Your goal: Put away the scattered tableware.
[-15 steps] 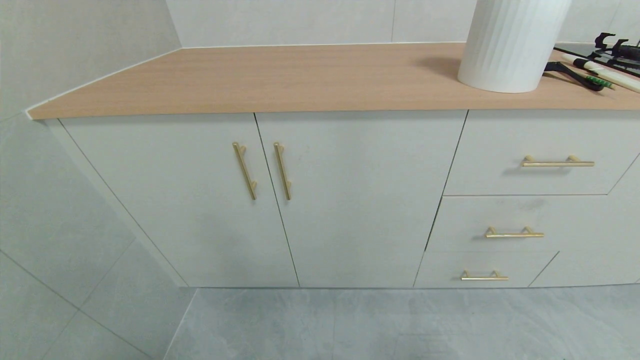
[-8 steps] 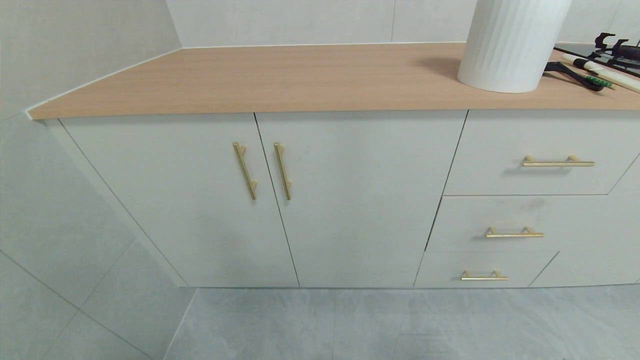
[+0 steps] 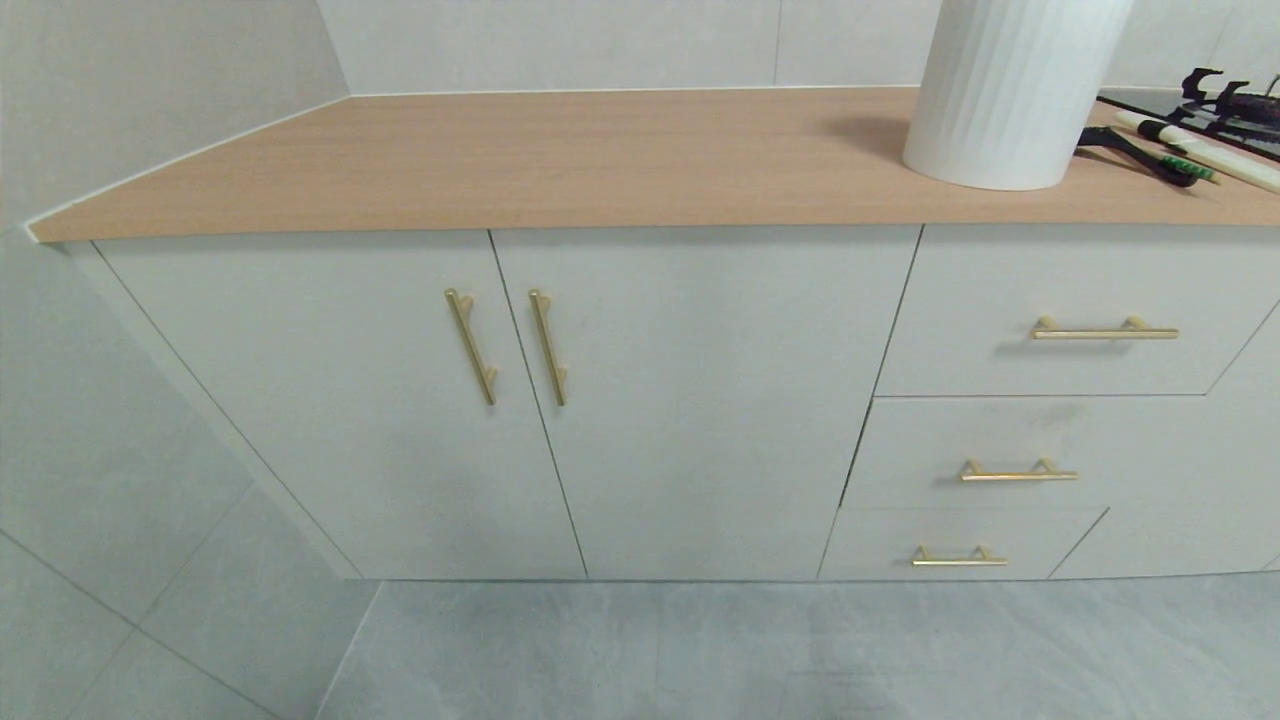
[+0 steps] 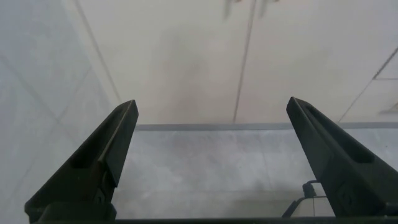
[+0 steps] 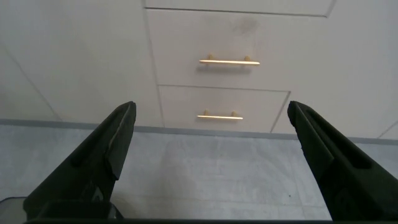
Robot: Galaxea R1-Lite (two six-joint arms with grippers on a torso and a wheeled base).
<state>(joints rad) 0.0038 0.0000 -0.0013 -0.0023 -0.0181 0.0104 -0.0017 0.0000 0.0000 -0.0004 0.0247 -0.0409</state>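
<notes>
At the far upper right of the head view, scattered tableware (image 3: 1175, 160) lying on the wooden table (image 3: 500, 160): a black-handled utensil (image 3: 1125, 145) and a long cream-coloured piece (image 3: 1235, 165) with black and green marks, side by side, too small to name more exactly. Just left of them, a tall white ribbed container (image 3: 1010, 100), upright on the table, its base close to the black handle; touching or not, cannot tell. At the right edge behind them, a black stove grate (image 3: 1225, 95). Below the tabletop, two closed white cabinet doors (image 3: 350, 420) with upright door handles (image 3: 470, 345) at centre left, and three closed drawers (image 3: 1050, 280) with level drawer handles (image 3: 1103, 332) at right. Grey tiled floor (image 3: 700, 650) along the bottom. Left hand (image 4: 211, 106) spread wide, nothing between its fingers, facing the foot of the cabinet doors and the floor. Right hand (image 5: 211, 109) likewise spread wide and empty, facing the two lower drawers.
</notes>
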